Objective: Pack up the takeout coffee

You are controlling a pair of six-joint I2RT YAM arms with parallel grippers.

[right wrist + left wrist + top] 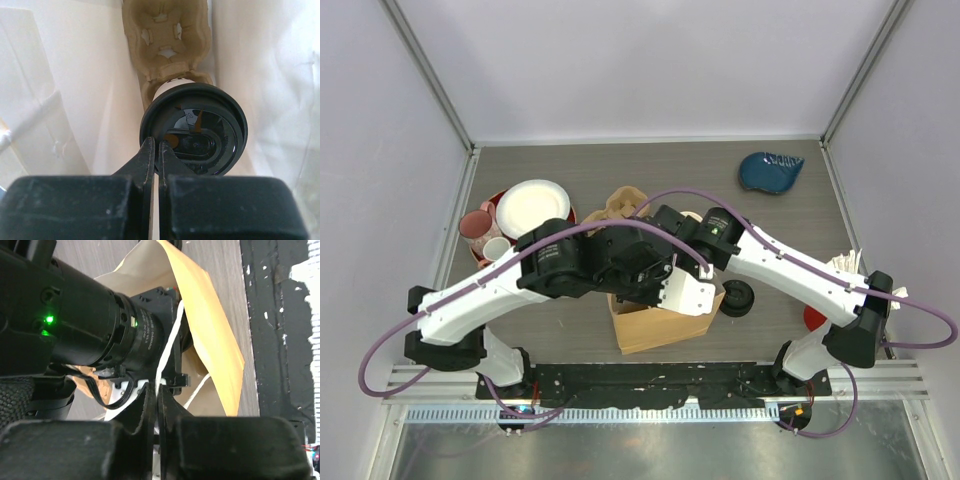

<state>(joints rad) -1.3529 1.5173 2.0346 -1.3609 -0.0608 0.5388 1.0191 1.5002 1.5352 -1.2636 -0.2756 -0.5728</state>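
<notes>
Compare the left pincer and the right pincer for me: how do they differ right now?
The left pincer works outside the brown paper bag, closed on its white handle strip; the right pincer is inside the bag. The left pincer holds something; the right pincer is shut at the rim of the black-lidded white paper cup, any grip unclear. Both are black, fingers together.

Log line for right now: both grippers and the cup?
left gripper: pinching bag handle | right gripper: shut, in paper bag by lidded cup | lidded cup: in pulp carrier, inside bag
</notes>
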